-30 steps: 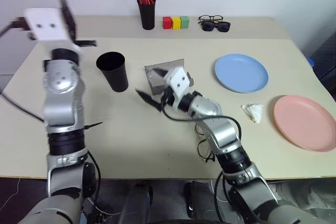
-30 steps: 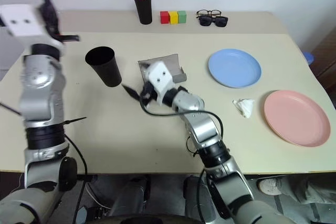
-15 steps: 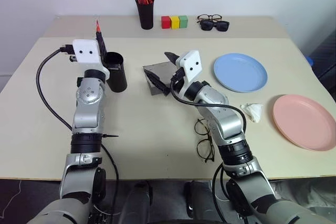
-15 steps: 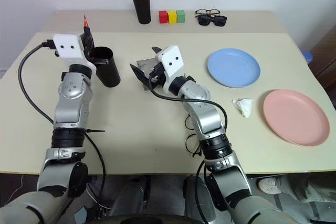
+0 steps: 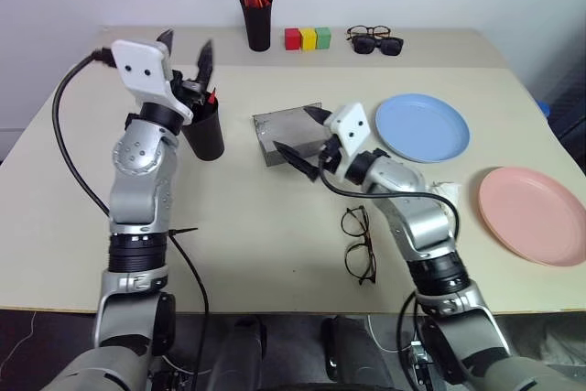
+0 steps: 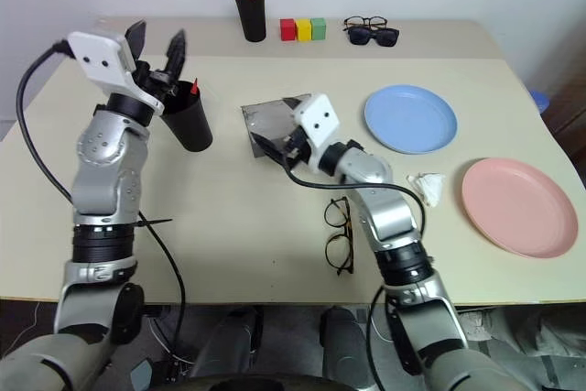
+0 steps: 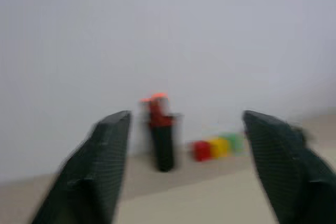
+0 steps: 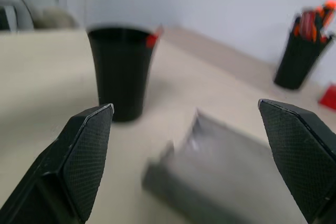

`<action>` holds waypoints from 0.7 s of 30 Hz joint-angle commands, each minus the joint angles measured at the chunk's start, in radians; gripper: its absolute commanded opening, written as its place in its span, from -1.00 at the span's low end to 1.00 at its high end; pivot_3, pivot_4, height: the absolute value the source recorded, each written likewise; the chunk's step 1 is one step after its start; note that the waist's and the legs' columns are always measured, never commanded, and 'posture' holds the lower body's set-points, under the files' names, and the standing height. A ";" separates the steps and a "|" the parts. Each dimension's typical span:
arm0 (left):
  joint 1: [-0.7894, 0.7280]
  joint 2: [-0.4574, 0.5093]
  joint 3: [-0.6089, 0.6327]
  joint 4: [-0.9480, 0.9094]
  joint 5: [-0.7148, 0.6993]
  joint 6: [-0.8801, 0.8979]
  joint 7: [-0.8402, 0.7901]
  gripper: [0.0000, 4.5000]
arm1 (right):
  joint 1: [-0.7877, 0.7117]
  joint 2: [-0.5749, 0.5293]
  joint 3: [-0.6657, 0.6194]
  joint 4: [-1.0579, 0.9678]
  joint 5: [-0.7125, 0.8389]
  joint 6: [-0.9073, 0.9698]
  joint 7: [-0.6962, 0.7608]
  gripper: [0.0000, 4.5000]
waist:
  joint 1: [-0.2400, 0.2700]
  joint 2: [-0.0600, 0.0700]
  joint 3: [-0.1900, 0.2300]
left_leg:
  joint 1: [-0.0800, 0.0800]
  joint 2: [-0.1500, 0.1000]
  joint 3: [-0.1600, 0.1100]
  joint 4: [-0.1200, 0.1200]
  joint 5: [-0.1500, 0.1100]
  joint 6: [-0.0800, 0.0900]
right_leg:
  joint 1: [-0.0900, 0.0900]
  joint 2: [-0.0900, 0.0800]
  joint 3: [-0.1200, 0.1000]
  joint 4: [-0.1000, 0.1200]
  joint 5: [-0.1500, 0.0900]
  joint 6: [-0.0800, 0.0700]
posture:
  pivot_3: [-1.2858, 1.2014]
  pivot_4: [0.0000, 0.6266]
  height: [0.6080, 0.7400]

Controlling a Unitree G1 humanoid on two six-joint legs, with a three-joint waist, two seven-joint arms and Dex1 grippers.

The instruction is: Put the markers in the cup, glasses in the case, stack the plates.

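Black cup (image 5: 203, 131), grey case (image 5: 284, 133), light blue plate (image 5: 422, 126), pink plate (image 5: 534, 214), black-framed glasses (image 5: 359, 244), red, yellow, green blocks (image 5: 307, 38).

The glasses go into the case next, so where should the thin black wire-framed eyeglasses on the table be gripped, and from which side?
Take the thin black wire-framed eyeglasses at the bridge between the two round lenses, coming straight down from above. They lie flat on the beige table, so the thin frame offers no side purchase, and pinching the bridge avoids the lenses.

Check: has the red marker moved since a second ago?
Yes. It was held up by the left hand, left of the cup; now it stands inside the cup, red tip at the rim.
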 commanded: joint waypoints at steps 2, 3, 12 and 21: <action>-0.041 0.089 -0.175 -0.024 0.023 0.292 -0.144 0.97 | 0.051 -0.116 -0.069 -0.116 0.058 0.044 0.084 1.00 | -0.003 0.000 0.000 | 0.000 0.000 0.000 0.000 0.000 0.000 | 0.000 0.000 0.000 0.000 0.000 0.000 | 0.03 -0.52 1.00; -0.053 0.093 -0.207 -0.005 0.031 0.339 -0.158 0.97 | 0.067 -0.145 -0.080 -0.120 0.058 0.052 0.095 1.00 | -0.003 0.000 0.000 | 0.000 0.000 0.000 0.000 0.000 0.000 | 0.000 0.000 0.000 0.000 0.000 0.000 | 0.03 -0.52 1.00; -0.227 0.016 -0.372 0.392 0.082 0.418 -0.371 0.97 | 0.164 -0.228 -0.118 -0.193 0.046 0.078 0.071 1.00 | -0.008 0.001 0.001 | 0.001 0.000 0.000 0.000 0.000 0.001 | 0.000 0.000 0.000 0.000 0.000 0.000 | 0.03 -0.52 1.00; -0.341 -0.037 -0.394 0.678 0.162 0.263 -0.509 -0.32 | 0.253 -0.234 -0.131 -0.295 0.042 0.123 0.013 1.00 | -0.001 0.001 0.001 | 0.000 0.000 0.000 0.000 0.000 0.001 | 0.000 0.000 0.000 0.000 -0.001 0.000 | 0.03 -0.52 1.00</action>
